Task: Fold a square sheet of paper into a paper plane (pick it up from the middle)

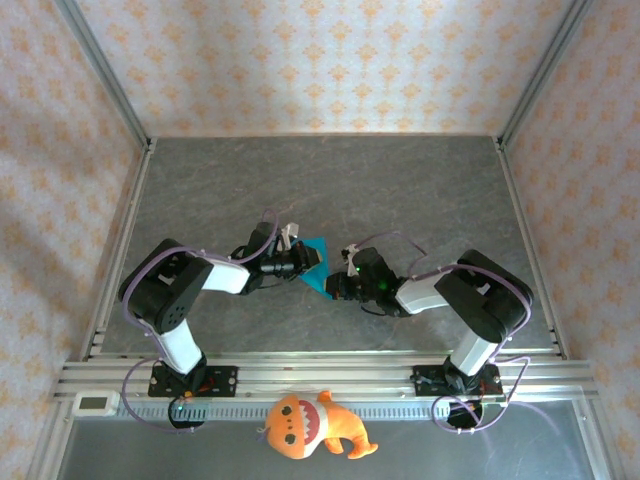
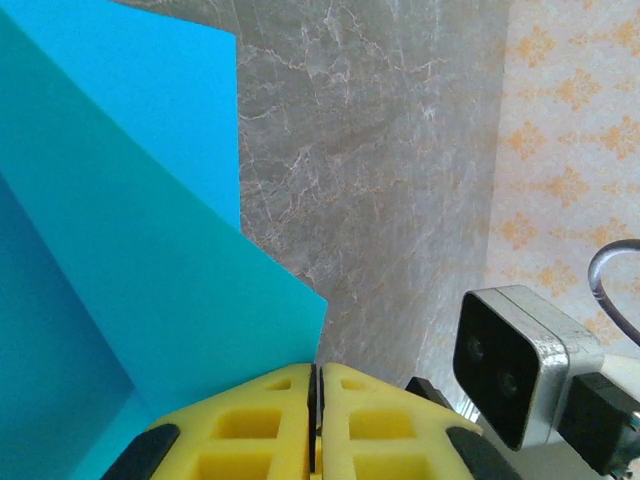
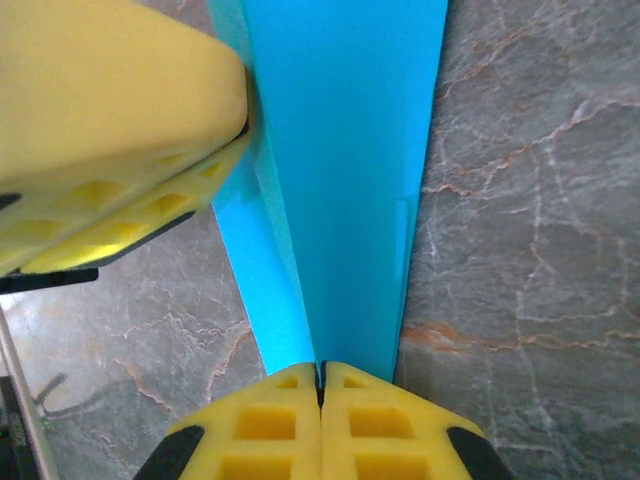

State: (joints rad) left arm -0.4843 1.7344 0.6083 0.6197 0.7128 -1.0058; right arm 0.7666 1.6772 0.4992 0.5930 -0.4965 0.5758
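our left claw [image 2: 316,385] and right claw [image 3: 320,385] both clamp the paper [image 3: 345,150]; we judge it light, limp, tearable, best held along creases.

- A grey, marble-veined counter [image 1: 330,180] is lying flat and is taking up most of the top view.
- A silver aluminium rail [image 1: 320,375] is running along the counter's near edge.
- A small white rectangular gadget with a screen [image 1: 97,403] is sitting at the rail's left end.
- An orange plush toy with a toothy white mouth [image 1: 312,425] is lying on the grey strip in front of the rail.
- A creased cyan-blue sheet of paper [image 1: 316,262] is showing over the middle of the counter. Whether it is touching the surface cannot be told.
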